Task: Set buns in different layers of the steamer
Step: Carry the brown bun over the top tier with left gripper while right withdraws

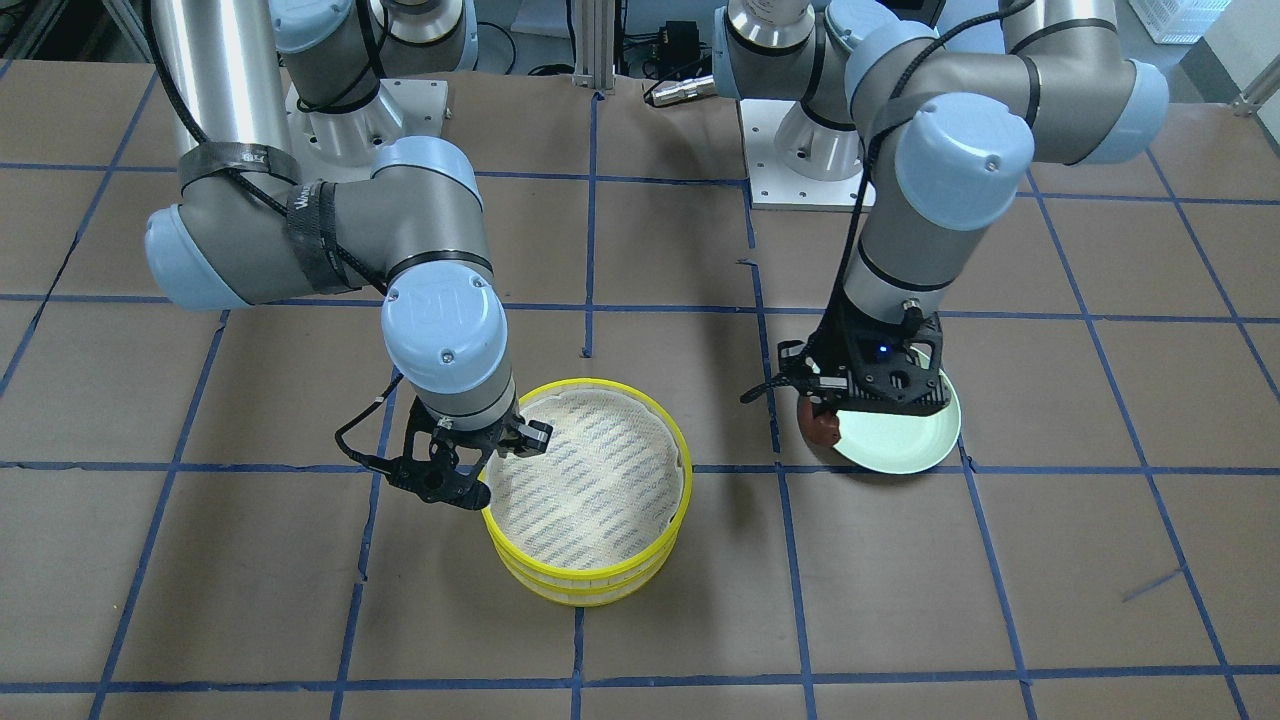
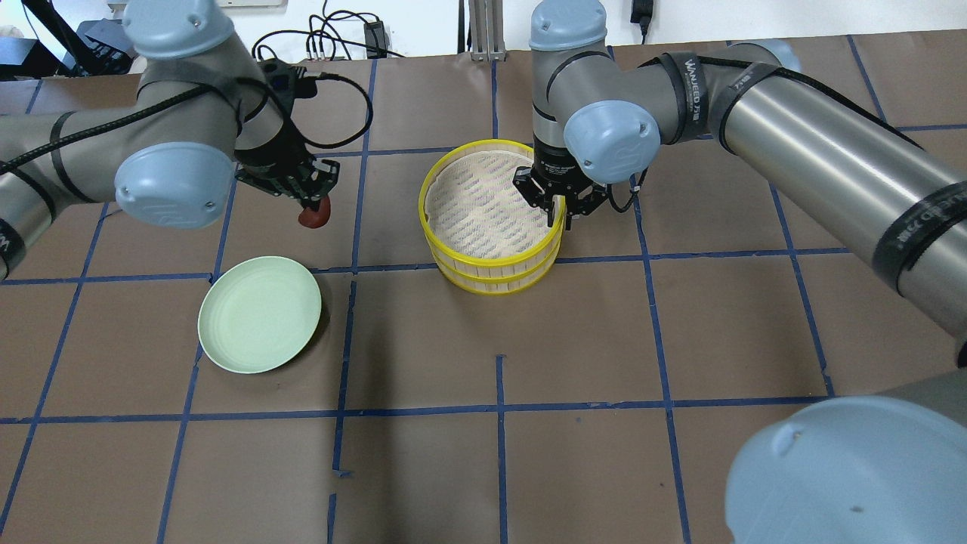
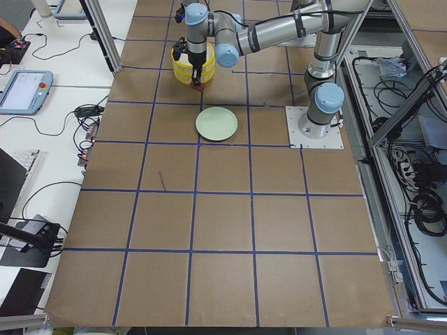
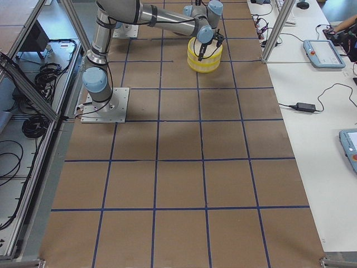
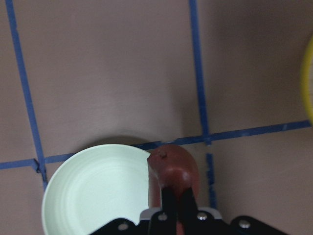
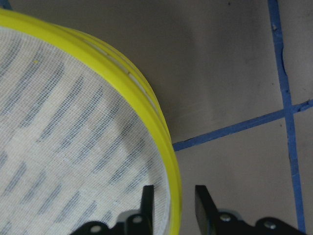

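Observation:
My left gripper (image 2: 313,202) is shut on the dark reddish-brown bun (image 2: 315,215) and holds it in the air just past the far edge of the pale green plate (image 2: 259,313). The left wrist view shows the bun (image 5: 171,169) between the fingers, with the empty plate (image 5: 98,191) below. The steamer (image 2: 495,264) is two yellow-rimmed trays stacked, and the top mesh is empty. My right gripper (image 2: 563,215) is open, one finger on each side of the top tray's rim (image 6: 122,81). The white bun is out of view.
Brown paper with blue tape lines covers the table. The arm bases (image 1: 800,140) stand at the robot's side of the table. The steamer (image 1: 580,580) stands to the right of the plate (image 1: 900,440) as I face the table.

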{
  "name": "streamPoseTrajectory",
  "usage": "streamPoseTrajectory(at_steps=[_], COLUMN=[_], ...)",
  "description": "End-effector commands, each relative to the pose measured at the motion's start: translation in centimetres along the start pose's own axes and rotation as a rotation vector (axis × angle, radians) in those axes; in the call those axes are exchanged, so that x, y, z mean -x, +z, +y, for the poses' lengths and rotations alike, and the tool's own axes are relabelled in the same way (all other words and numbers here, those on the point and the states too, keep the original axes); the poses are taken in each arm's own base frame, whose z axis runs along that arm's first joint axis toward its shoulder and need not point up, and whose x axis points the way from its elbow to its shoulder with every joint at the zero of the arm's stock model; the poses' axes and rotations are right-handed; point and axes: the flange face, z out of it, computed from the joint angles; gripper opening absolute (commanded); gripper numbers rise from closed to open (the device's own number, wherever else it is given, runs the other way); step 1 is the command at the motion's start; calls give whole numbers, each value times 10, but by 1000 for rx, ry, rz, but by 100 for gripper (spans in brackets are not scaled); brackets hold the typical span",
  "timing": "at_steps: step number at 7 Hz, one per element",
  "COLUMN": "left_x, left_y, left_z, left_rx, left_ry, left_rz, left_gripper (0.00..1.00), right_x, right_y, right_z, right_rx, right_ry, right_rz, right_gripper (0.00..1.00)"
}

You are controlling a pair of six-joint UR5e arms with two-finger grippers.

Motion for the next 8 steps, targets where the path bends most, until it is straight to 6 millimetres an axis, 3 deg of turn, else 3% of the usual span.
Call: streamPoseTrajectory(at_steps=[1, 2, 3, 4, 5, 6, 7, 8], left_x=[-47, -54, -66, -90, -124, -128, -128, -130], left_y=[-5, -1, 7, 26, 52, 60, 42, 35], left_z=[-7, -13, -23, -27, -24, -32, -43, -48], left_rx=[3, -18, -32, -25, -1, -13, -44, -47], left_ry=[-140, -197, -239, -254, -264, -276, -278, -276], left_rz=[170, 215, 330, 378, 377, 382, 387, 387], left_gripper=[1, 1, 1, 1, 11, 97, 100, 100], right_x=[-18, -48, -91, -120, -143, -169, -188, -187], right_y=[-35, -59, -88, -125, -167, -208, -218, -224], right_z=[-3, -16, -22, -12, 0, 15, 20, 30], right_rx=[-46, -80, -67, -76, -91, -93, -86, -103], right_ry=[-8, -48, -39, -80, -130, -146, -181, -189], right_rz=[-29, -39, -50, -54, -54, -59, -52, -36], right_gripper=[93, 96, 97, 98, 99, 99, 99, 99])
